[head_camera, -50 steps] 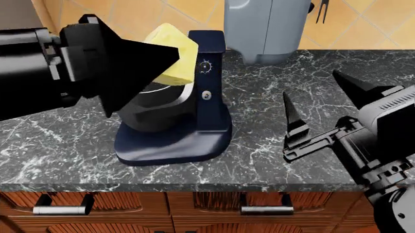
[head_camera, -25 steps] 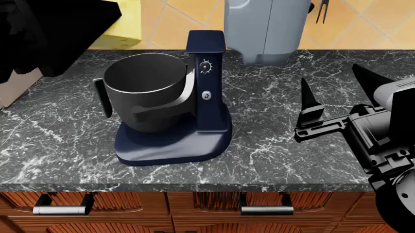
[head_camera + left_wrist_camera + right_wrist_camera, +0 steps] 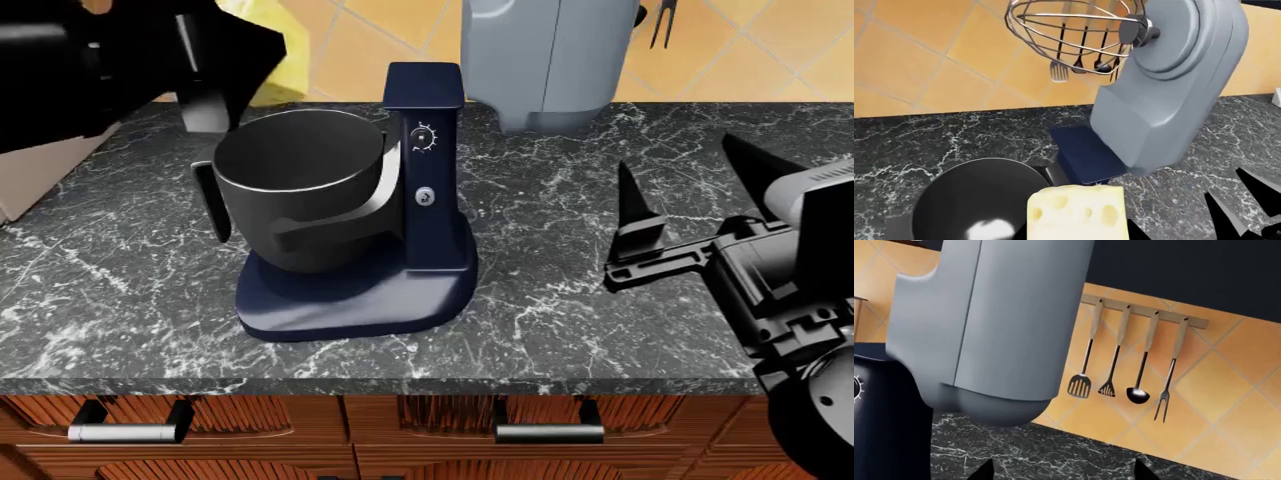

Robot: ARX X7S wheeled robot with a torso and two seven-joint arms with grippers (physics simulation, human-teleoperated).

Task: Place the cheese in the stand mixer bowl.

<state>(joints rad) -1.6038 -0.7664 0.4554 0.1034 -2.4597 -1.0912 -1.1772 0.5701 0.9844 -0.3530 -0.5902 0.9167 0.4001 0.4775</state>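
Most of the task is behind us, we judge, yet the decisive part is not done; the cheese (image 3: 1077, 212) is pinched in our left gripper (image 3: 220, 60), raised above the counter (image 3: 561, 320) and just beside the rim of the stand mixer bowl (image 3: 300, 190), and the bowl itself shows nothing inside in either view that looks into it; what remains, as we see it, is to bring the wedge over the opening and let it go. From the head view we see only a sliver of yellow behind the dark fingers of the left gripper, up and to the left of the bowl, so the grip is hard to read there; the left wrist view gives us the holed face of the wedge plainly, with the bowl's dark interior below and beside it, the navy-blue stand mixer (image 3: 424, 170) column, and the mixer's light grey head (image 3: 1167, 90) with its wire whisk (image 3: 1077, 30), which the head view cuts off. Our right gripper (image 3: 694, 215) hovers well apart over the counter with its jaws spread and nothing between them; its wrist view shows the mixer's grey head and navy column, the counter and a rack of utensils (image 3: 1127, 365) on the tiled wall.
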